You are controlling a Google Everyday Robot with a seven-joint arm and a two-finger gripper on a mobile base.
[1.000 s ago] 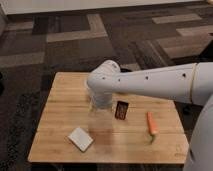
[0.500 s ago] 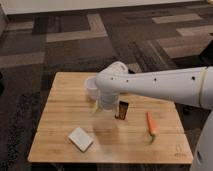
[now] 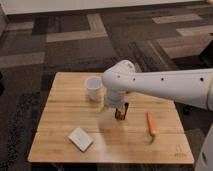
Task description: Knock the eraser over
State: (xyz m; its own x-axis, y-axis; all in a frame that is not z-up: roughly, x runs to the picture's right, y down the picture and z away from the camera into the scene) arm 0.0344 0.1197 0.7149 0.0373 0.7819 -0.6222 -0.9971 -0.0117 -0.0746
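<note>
The eraser is a small dark block with a reddish rim, standing upright near the middle of the wooden table. My white arm reaches in from the right, and its bulky wrist hangs over the table's middle. The gripper points down below the wrist, right beside the eraser's upper left and partly in front of it. I cannot tell whether it touches the eraser.
A white cup stands upright left of the gripper. A flat white square pad lies at the front left. An orange carrot-like stick lies right of the eraser. Patterned carpet surrounds the table.
The wrist and gripper have moved right, from over the cup towards the eraser. The cup now shows in full. The eraser still stands upright.
</note>
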